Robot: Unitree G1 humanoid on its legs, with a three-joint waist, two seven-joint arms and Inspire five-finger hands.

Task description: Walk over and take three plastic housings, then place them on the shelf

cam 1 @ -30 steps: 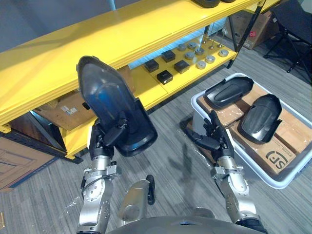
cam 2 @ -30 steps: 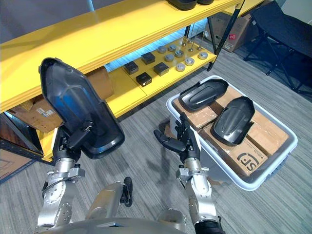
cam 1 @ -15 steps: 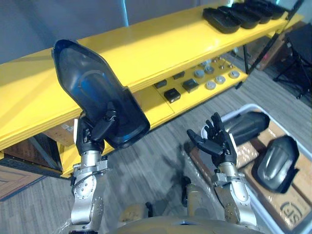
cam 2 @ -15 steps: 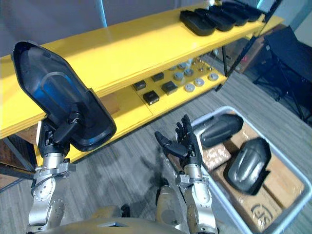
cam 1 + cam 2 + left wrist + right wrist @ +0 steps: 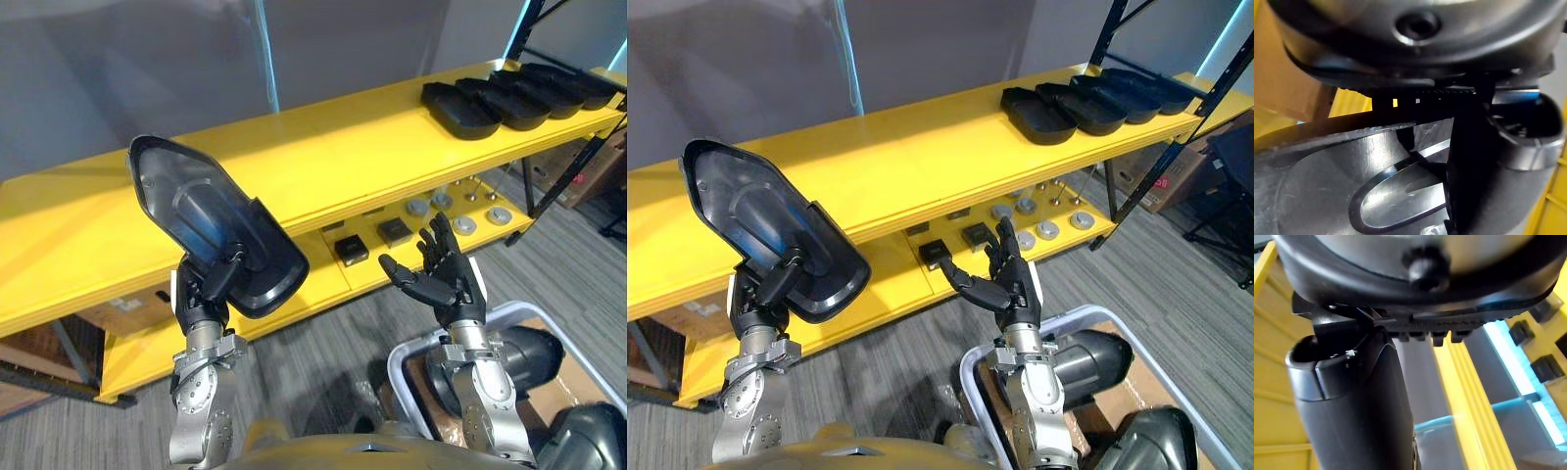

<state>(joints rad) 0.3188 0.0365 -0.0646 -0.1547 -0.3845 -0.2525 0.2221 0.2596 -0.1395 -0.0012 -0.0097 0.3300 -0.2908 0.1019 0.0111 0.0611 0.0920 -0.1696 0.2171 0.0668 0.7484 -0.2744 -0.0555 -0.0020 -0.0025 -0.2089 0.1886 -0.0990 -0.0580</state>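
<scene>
A white bin (image 5: 400,364) sits nearest the robot at its lower right and holds two dark housings, one (image 5: 524,357) toward the side closest to the shelf and the other (image 5: 588,436) nearer the robot. Both rest on brown cardboard (image 5: 573,384) that lines the bin. Just above the bin's near corner the right hand (image 5: 446,286) hangs empty, palm up, with its fingers spread and straight. On the robot's left, the left hand (image 5: 201,294) is raised and clasped on the lower edge of a third housing (image 5: 211,225), its thumb hooked over the rim. This housing stands tilted, its narrow end up and away to the left and its hollow side toward the camera. It is held in the air in front of the shelf and does not touch it. Beyond both hands runs the yellow shelf (image 5: 323,166). Its lower board carries small black boxes (image 5: 351,249) and, further right, a cluster of round metal discs (image 5: 463,225). A carton (image 5: 127,308) sits between the two boards at the left. At the far right end of the broad upper board, a row of housings (image 5: 460,106) lies side by side, open sides up.
</scene>
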